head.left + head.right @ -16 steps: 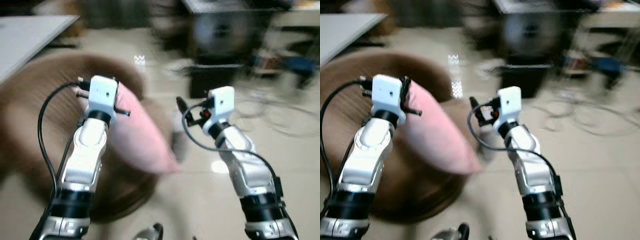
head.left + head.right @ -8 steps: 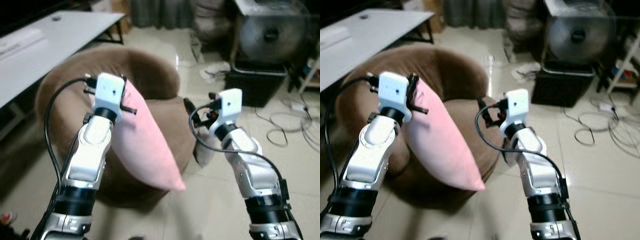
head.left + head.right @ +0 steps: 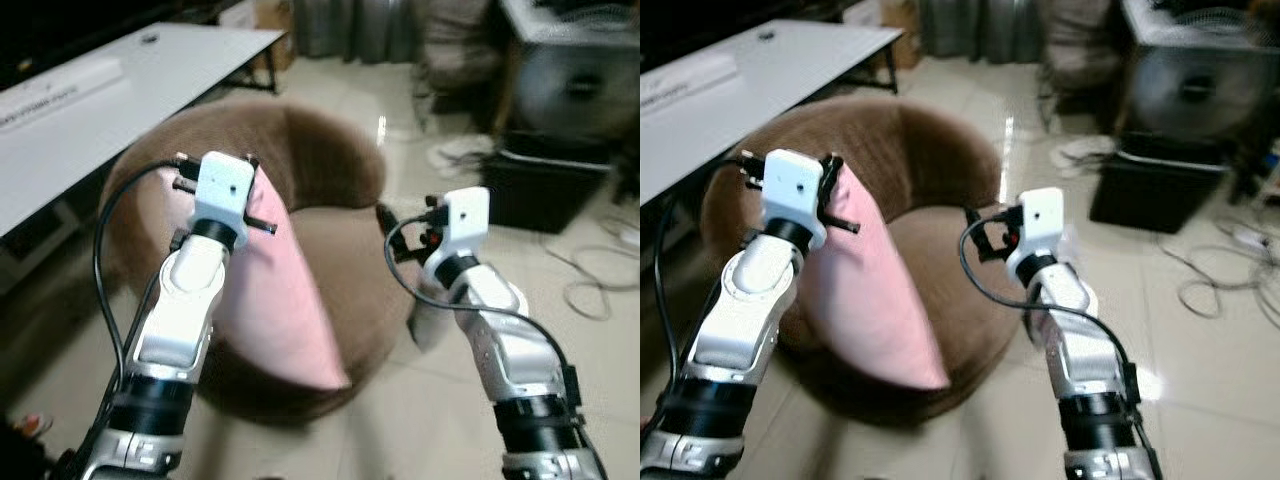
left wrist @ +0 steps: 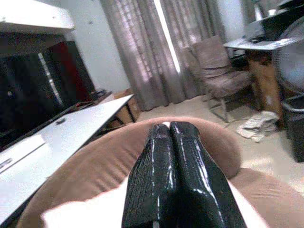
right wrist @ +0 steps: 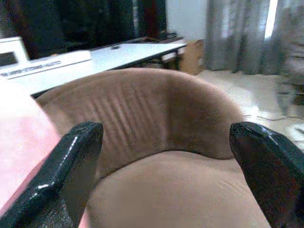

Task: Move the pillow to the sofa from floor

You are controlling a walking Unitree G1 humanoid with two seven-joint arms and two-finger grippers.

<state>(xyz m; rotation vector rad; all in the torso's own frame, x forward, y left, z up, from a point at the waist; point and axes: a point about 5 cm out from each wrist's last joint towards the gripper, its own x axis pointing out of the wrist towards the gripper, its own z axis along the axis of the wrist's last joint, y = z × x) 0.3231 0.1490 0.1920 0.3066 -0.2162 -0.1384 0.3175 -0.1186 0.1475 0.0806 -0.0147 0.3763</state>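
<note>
Pillow [image 3: 278, 300] hanging from the left tool [image 3: 248, 190] over the sofa [image 3: 340, 200], table [image 3: 90, 110] at left, right tool [image 3: 385, 215] alongside.

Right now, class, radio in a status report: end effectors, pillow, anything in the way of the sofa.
Left end effector shut on pink pillow, hanging over the brown sofa. Right end effector open, facing the seat. Nothing between pillow and seat.

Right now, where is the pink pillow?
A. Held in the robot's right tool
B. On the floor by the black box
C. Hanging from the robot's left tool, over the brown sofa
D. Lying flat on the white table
C: the left tool is shut on the pink pillow's top edge, and it hangs above the brown sofa; the right tool is open.
</note>
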